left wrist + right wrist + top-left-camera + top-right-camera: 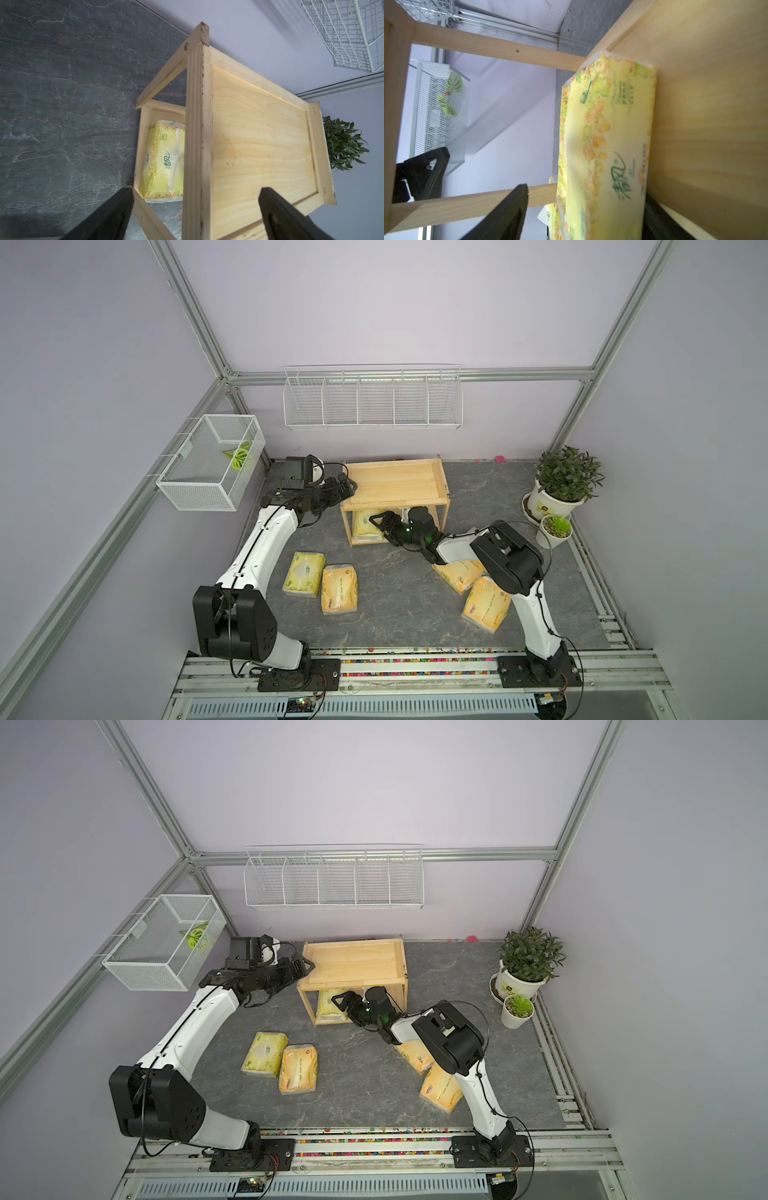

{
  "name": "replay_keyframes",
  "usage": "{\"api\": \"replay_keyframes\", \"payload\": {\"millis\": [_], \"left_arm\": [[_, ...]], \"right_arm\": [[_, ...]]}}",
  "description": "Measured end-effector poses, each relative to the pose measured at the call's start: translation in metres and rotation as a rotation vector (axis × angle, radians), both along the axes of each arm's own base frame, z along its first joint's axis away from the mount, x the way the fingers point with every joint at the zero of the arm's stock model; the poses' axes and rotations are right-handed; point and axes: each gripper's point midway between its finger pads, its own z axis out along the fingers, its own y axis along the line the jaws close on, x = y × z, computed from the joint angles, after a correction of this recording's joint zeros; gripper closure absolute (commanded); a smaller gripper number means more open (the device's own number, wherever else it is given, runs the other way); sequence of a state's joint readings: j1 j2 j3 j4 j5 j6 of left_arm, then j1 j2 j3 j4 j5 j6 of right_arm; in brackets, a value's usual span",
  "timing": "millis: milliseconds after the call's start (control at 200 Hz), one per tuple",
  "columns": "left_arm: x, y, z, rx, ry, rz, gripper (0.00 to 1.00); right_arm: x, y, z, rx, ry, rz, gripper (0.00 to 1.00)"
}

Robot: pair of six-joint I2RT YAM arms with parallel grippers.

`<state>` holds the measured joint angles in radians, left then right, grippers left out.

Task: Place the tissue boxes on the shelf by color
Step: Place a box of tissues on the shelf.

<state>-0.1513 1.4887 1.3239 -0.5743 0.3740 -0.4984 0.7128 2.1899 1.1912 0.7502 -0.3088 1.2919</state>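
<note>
Yellow-green pack (608, 135) sits on the shelf's (395, 485) lower board, our right fingers (508, 212) wide, gripping nothing; next we back out.

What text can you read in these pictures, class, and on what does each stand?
"清风": green brand print on a yellow-green tissue pack on the shelf's lower board.
Smaller green print on that pack: too blurred.
Print on the four unshelved packs and the white pot's label: too small.

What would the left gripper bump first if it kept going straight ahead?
Likely the shelf, at its top rim: the open left gripper straddles that edge, though depth is unclear.
</note>
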Motion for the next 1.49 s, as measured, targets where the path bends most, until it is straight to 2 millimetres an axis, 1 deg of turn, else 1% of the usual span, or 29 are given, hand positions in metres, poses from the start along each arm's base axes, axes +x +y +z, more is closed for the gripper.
{"api": "replay_keyframes", "payload": {"millis": [185,380,580,805,930,1280,1400,1495], "left_arm": [[0.000,0.000,0.000,-0.001,0.000,-0.001,0.00],[-0.001,-0.002,-0.001,-0.007,0.005,-0.008,0.00],[-0.002,-0.003,-0.002,-0.012,0.007,-0.015,0.00],[-0.004,-0.004,-0.010,-0.015,0.026,-0.021,0.00],[-0.003,-0.005,-0.009,-0.020,0.024,-0.026,0.00],[-0.004,-0.007,-0.017,-0.024,0.038,-0.035,0.00],[-0.004,-0.007,-0.018,-0.024,0.039,-0.036,0.00],[-0.005,-0.007,-0.018,-0.023,0.040,-0.036,0.00]], "right_arm": [[-0.002,-0.014,-0.002,-0.077,-0.009,-0.034,0.16],[-0.001,-0.018,-0.002,-0.108,-0.019,-0.045,0.16],[0.005,-0.011,-0.001,-0.096,-0.024,-0.037,0.16],[0.013,0.000,0.000,-0.079,-0.028,-0.027,0.17],[0.016,0.005,0.001,-0.070,-0.030,-0.016,0.18],[0.014,0.018,0.003,-0.059,-0.021,0.038,0.18],[0.011,0.017,-0.001,-0.071,-0.019,0.041,0.16],[0.008,0.011,-0.001,-0.079,-0.030,0.029,0.14]]}}
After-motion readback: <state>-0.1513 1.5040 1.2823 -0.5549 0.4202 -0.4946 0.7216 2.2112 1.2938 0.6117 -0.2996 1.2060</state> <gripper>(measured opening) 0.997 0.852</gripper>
